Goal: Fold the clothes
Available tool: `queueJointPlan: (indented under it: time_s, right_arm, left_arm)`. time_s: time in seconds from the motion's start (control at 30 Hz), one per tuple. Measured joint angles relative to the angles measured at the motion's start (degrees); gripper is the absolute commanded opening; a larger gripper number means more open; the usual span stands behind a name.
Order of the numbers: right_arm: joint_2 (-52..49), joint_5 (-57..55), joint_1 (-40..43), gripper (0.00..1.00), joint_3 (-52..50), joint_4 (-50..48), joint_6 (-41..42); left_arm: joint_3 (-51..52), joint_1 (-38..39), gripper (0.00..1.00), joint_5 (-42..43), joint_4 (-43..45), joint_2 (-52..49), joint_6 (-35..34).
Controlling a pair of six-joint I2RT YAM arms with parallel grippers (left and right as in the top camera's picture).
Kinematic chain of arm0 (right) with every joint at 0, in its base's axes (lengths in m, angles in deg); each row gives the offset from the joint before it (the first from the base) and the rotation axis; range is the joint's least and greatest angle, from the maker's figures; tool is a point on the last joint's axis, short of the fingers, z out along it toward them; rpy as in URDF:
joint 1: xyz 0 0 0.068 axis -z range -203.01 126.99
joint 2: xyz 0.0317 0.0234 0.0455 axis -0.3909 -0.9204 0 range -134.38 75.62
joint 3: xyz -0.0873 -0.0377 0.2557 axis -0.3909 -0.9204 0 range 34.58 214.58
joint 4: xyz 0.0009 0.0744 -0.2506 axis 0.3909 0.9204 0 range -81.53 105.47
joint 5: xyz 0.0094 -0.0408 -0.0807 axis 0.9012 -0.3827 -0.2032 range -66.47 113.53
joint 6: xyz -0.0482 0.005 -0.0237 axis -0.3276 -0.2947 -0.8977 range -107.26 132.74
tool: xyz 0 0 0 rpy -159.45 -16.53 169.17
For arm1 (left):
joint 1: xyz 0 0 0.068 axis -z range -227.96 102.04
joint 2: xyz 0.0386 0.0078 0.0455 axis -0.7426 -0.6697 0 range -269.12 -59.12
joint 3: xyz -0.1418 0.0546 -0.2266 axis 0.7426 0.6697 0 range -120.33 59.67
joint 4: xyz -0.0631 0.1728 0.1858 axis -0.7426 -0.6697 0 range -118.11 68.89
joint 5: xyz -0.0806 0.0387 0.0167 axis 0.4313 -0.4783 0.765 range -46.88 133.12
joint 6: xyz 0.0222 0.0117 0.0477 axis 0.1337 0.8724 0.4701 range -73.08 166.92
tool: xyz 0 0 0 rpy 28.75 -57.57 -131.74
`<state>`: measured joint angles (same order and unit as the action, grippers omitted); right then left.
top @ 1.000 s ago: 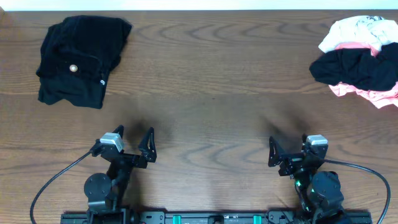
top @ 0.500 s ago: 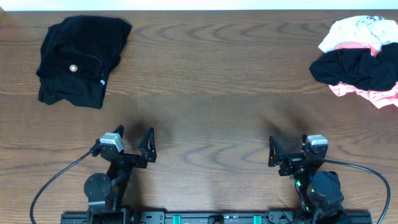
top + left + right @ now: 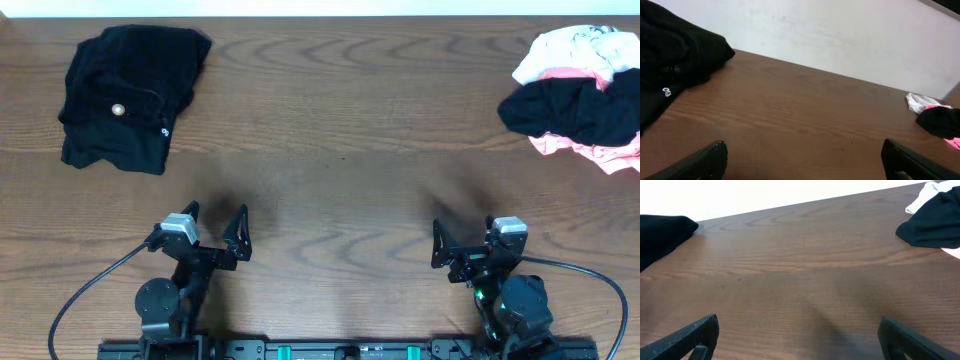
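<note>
The clothes lie in two places on the brown table. A crumpled black garment with a small pale button sits at the far left. At the far right is a pile of a white and pink piece, a black piece and pink fabric. My left gripper and right gripper both stand open near the front edge, well away from the clothes and holding nothing. The left wrist view shows the black garment at left, and the right wrist view the black piece at right.
The arm bases and their cables sit along the table's front edge. A pale wall runs behind the far edge. Bare wood lies between the two heaps and ahead of both grippers.
</note>
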<state>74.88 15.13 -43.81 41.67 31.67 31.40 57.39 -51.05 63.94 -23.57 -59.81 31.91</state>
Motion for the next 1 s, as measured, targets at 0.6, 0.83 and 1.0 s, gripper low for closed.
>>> queueJointPlan:
  time_s: [0.6, 0.83, 1.0]
  right_arm:
    - [0.0, 0.6, 0.0, 0.99, 0.0, -0.4, 0.5]
    - [-4.8, -3.3, 2.5, 0.99, 2.4, -0.3, 2.8]
    - [-15.9, -6.5, 6.2, 0.99, 10.9, -0.6, 1.2]
  left_arm:
    - [0.0, 0.0, 0.98, 0.0, 0.0, 0.0, 0.0]
    - [0.0, 0.0, 0.98, 0.0, 0.0, 0.0, 0.0]
    - [0.0, 0.0, 0.98, 0.0, 0.0, 0.0, 0.0]
